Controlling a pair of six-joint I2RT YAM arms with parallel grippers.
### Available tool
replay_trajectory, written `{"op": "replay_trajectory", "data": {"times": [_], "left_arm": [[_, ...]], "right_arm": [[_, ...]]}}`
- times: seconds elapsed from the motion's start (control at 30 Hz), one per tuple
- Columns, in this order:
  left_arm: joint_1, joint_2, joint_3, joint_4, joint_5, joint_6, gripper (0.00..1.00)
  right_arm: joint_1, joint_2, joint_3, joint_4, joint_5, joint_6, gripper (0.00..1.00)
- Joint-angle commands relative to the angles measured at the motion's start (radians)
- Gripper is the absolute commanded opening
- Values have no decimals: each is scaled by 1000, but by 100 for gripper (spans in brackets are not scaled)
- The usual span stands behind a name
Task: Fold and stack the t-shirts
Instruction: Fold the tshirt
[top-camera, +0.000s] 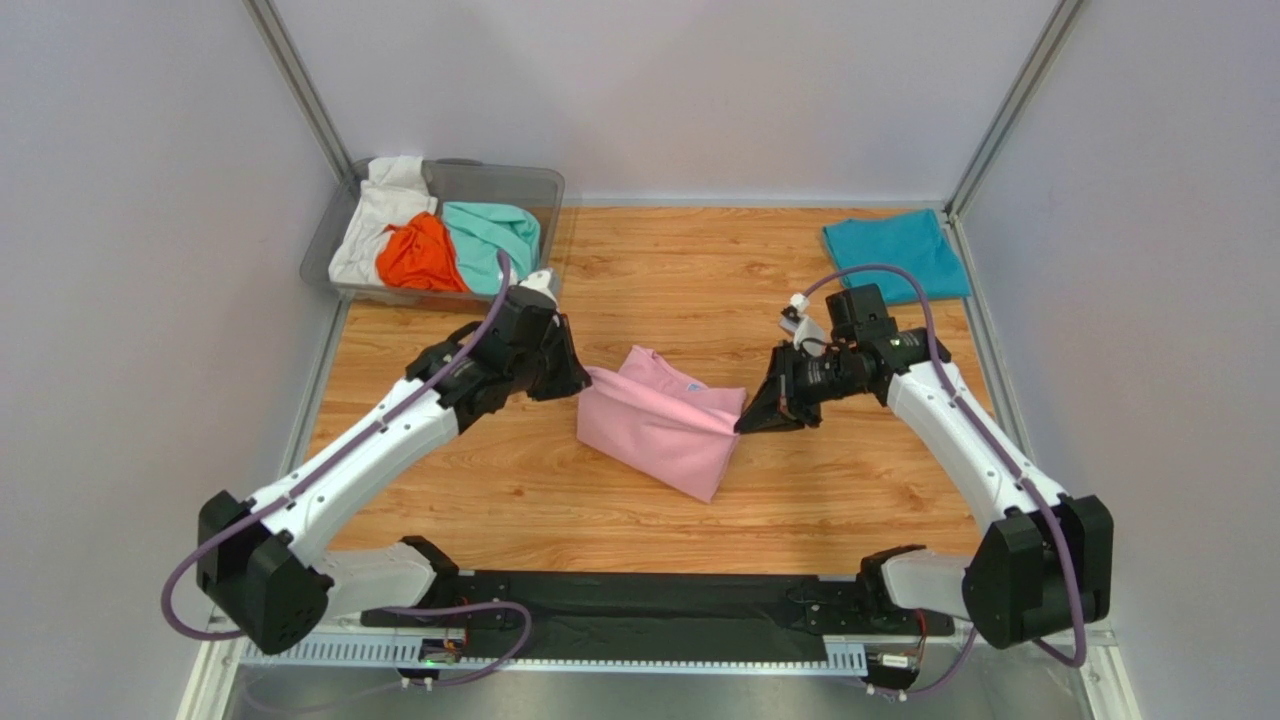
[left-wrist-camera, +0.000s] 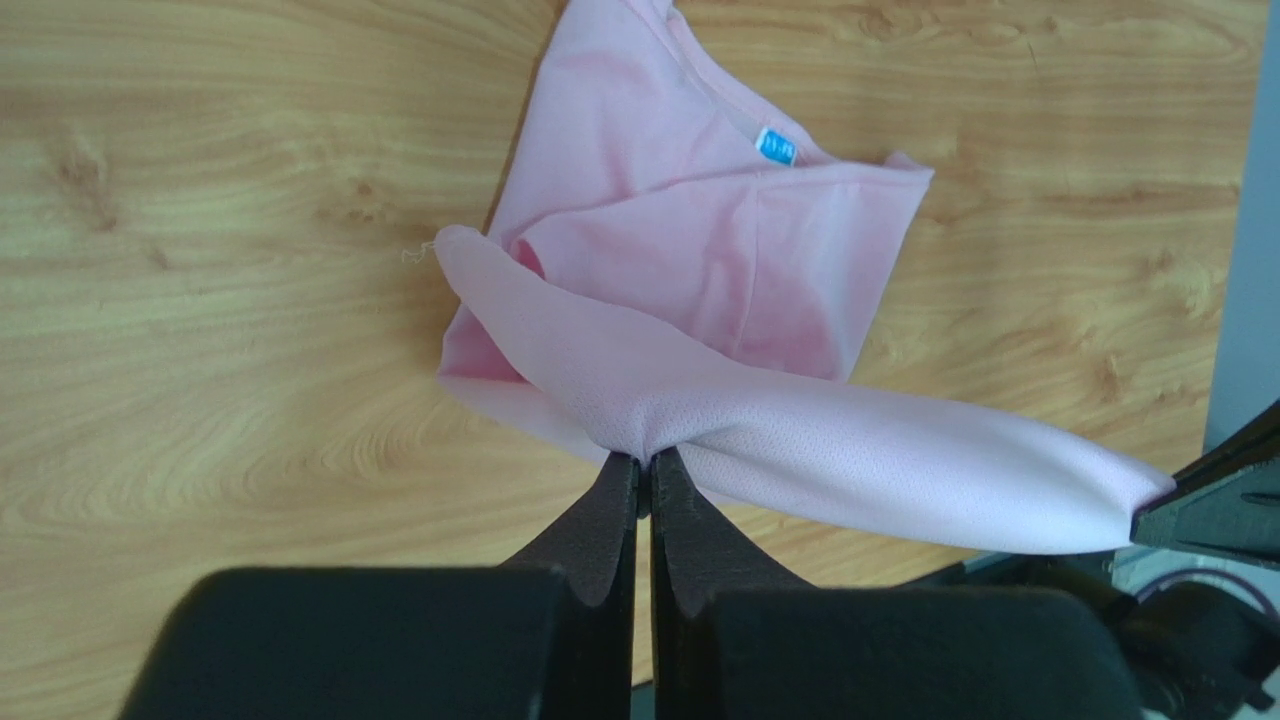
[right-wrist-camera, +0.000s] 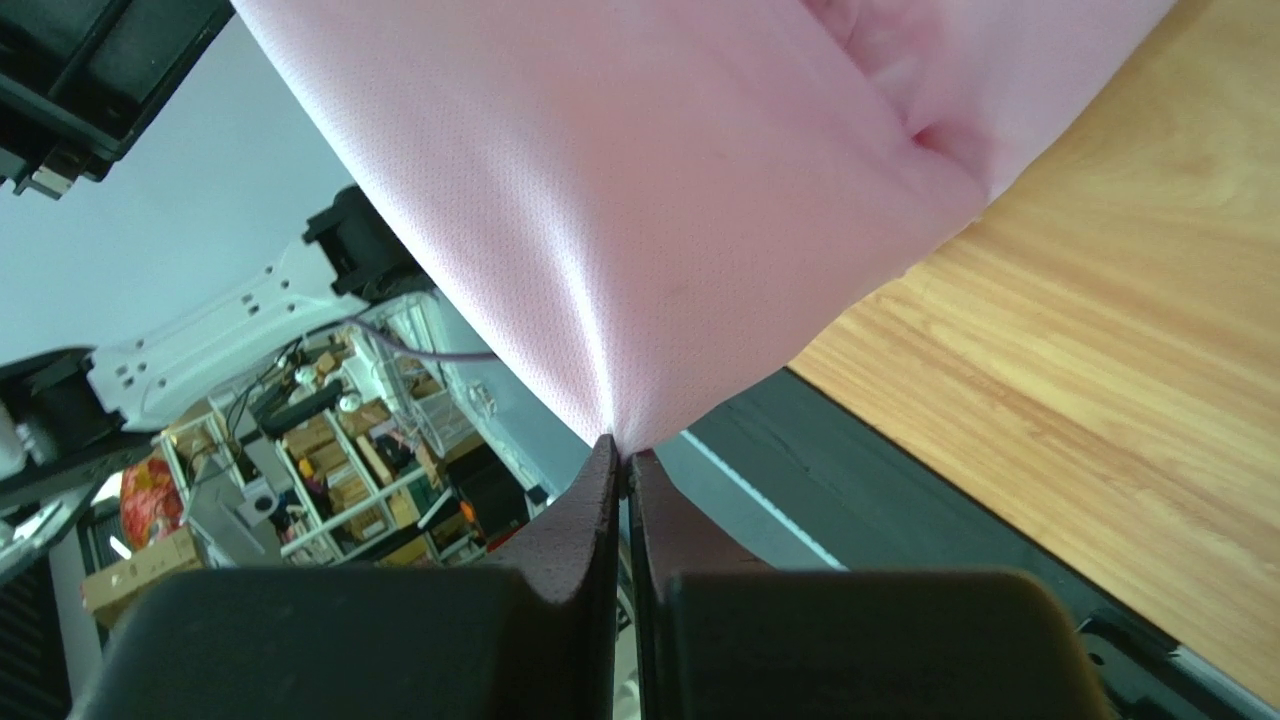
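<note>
The left pincer (left-wrist-camera: 646, 468) and right pincer (right-wrist-camera: 624, 450) both clamp the pink t-shirt (top-camera: 661, 428), its taut edge spanning between them. The rest drapes onto the bench (top-camera: 676, 285).

1. Pink t-shirt (top-camera: 661, 428): light pink, fine-knit cotton, with a small blue neck label (left-wrist-camera: 774, 146) inside the collar. Lies at the middle of the bench, partly folded. One edge is lifted off the wood and drawn taut, pinched at both ends. The rest lies rumpled on the surface with the collar and label facing up.
2. Teal-blue t-shirt (top-camera: 897, 252): darker, folded into a flat, rough rectangle. Lies at the far right corner, well apart from item 1.
3. White t-shirt (top-camera: 373, 218), orange t-shirt (top-camera: 419, 255), mint-green t-shirt (top-camera: 496, 237): unfolded and crumpled, heaped touching one another at the far left corner, with orange between the other two.
</note>
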Motion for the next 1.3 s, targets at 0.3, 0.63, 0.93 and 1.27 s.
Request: {"op": "replay_trajectory", "data": {"times": [0.3,0.63,0.93,1.27], "left_arm": [[87,369,241,119,87,79,0],[121,653,402,113,167,91,0],[139,707,433,110,159,85,23],[128,546,368,108,233,80,100]], "right_arm": [[-85,256,147,129,259,-8,0],[-119,474,243,203,341,-8,0],[-122,592,349,235,356,-35,30],[-89,370,248,220,299,-39,100]]}}
